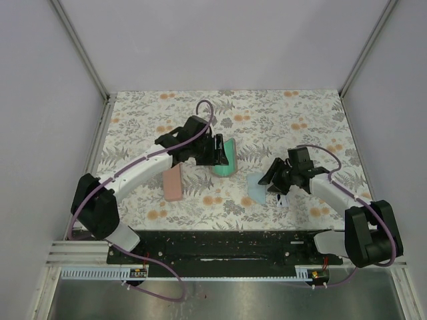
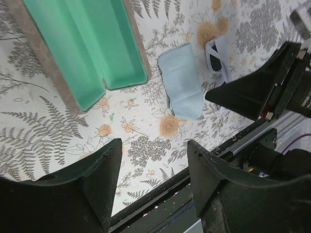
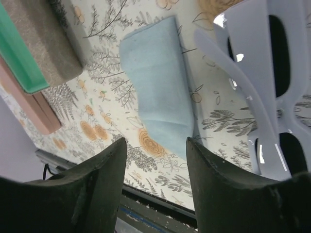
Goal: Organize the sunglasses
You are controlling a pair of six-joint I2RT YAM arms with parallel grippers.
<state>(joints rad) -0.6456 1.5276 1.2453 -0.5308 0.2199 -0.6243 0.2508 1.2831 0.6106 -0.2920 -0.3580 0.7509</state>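
- Right gripper (image 3: 156,143): jaws apart, nothing between them. It hangs low over the blue cloth (image 3: 155,92), with the white sunglasses (image 3: 255,68) just beside its right finger.
- The white pair lies on the floral surface (image 1: 300,113), near the front edge, one temple swung out.
- Left gripper (image 2: 154,145): open and empty, poised by the open green case (image 2: 87,48). The case tray looks empty.
- Pink case (image 1: 173,183): closed, left of the green one.
- Black pair: not made out in any view.

Risks, as I judge them:
- Wrong pick. The right gripper's line is over the cloth, not the frame. Closing here would likely pinch cloth or drag it.
- Frame slip. The white frame is thin and smooth, and a grip on the splayed temple could twist or flick the pair away.
- Lens scuffing. A finger coming down on the pair would press the lenses into the surface.
- Edge loss. The pair sits close to the front rail, so a nudge that way could push it off.
- Arm clash. The two grippers work near each other between case and cloth, so a reach toward the case crowds the left arm.
- Case shift. The open case could slide or tip shut if bumped.
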